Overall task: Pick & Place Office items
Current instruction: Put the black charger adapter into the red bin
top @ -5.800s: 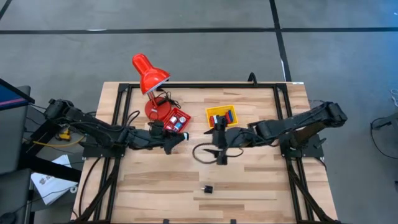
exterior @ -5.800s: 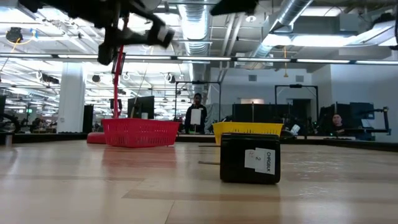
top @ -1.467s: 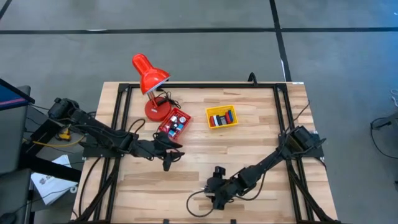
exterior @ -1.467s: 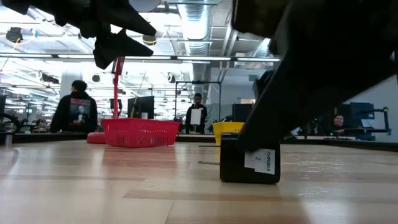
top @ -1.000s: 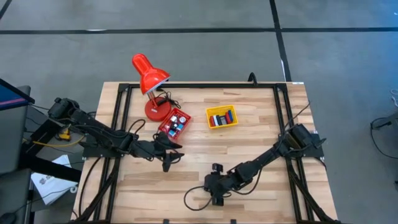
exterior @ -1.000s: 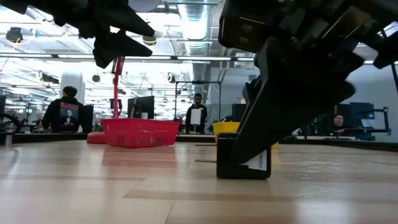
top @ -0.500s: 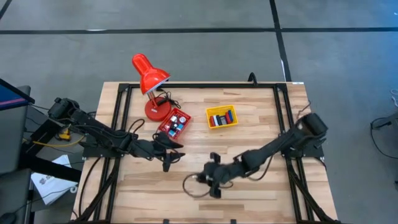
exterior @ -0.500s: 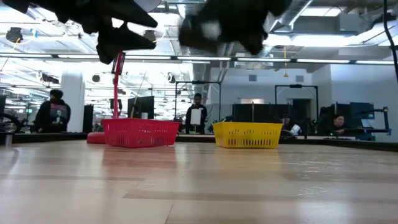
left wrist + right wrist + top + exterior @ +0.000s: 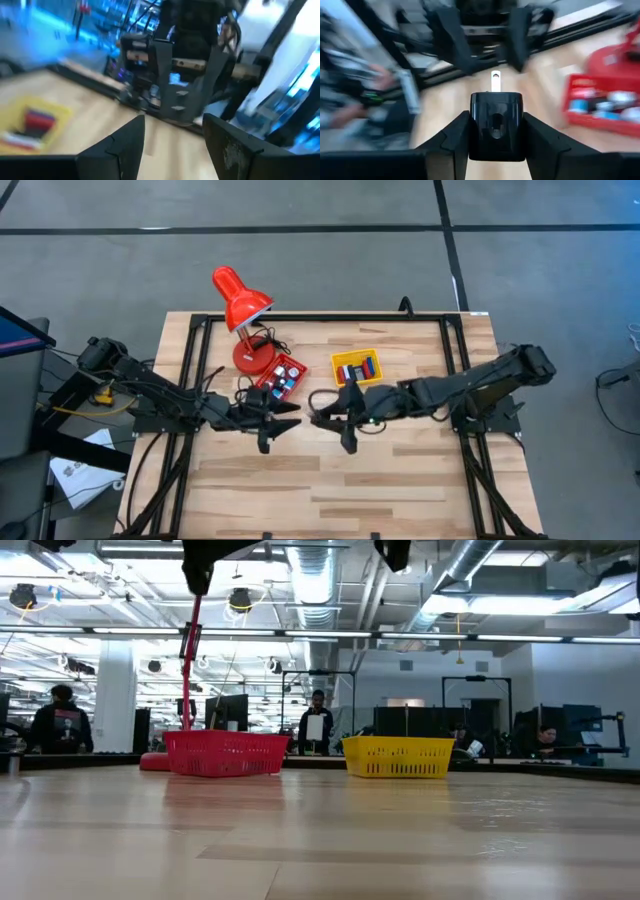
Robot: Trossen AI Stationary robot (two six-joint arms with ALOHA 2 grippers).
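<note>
My right gripper (image 9: 316,417) is shut on a black blocky office item (image 9: 496,125) with a metal prong (image 9: 495,81) at its front, high over the table's middle. My left gripper (image 9: 292,424) faces it from the table's left, open with nothing between its fingers (image 9: 125,145). In the left wrist view the right gripper (image 9: 184,95) shows straight ahead. A red mesh basket (image 9: 283,376) and a yellow mesh basket (image 9: 357,367), each holding several small coloured pieces, rest on the table behind the grippers. In the low view only the grippers' undersides (image 9: 198,565) show at the top. My right gripper pinches the black block by its two opposite sides (image 9: 476,127) between its two fingers. The fingers come from the table's right, slanting a little downward. The block is lifted clear of the table, its prong end pointing ahead toward my left gripper.
A red desk lamp (image 9: 238,302) stands at the far left beside the red basket, its base (image 9: 250,356) on the table. A dark cable (image 9: 322,402) loops by the right gripper. People and desks show in the room beyond the table's far edge.
My right gripper has shut on the black block near the table's near edge, lifted it clear and carried it up and toward the far side, ending in front of my left gripper. My left gripper has tipped upward to level and stayed open.
</note>
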